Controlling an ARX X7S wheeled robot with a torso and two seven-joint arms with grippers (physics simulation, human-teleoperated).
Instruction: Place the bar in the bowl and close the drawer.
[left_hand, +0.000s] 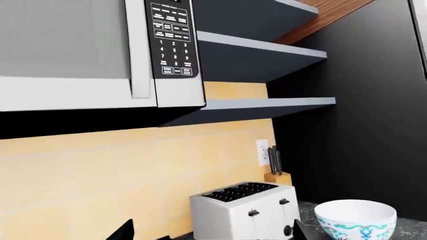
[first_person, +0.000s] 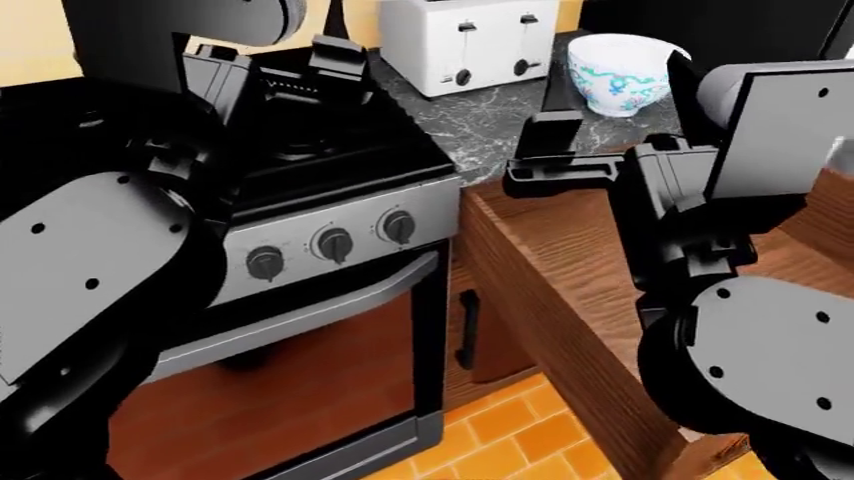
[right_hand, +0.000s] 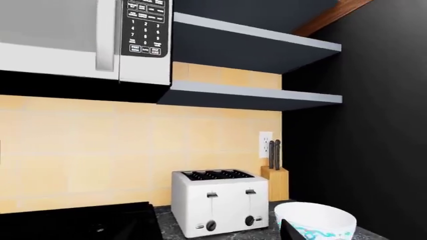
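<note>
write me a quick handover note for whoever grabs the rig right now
Left gripper: raised over the black stove, nothing seen in it; open or shut is unclear.
Right gripper: above the countertop edge beside the open drawer, nothing seen in it; state also unclear.
Deep round white bowl with teal-blue and pink pattern: on the dark marbled countertop, right of the white toaster; looks empty in the wrist views.
Reddish-brown wooden drawer: pulled out, open.
The bar: not visible in any view.
Done: nothing evident.
Left: find the bar, put it in the bowl, shut the drawer.
</note>
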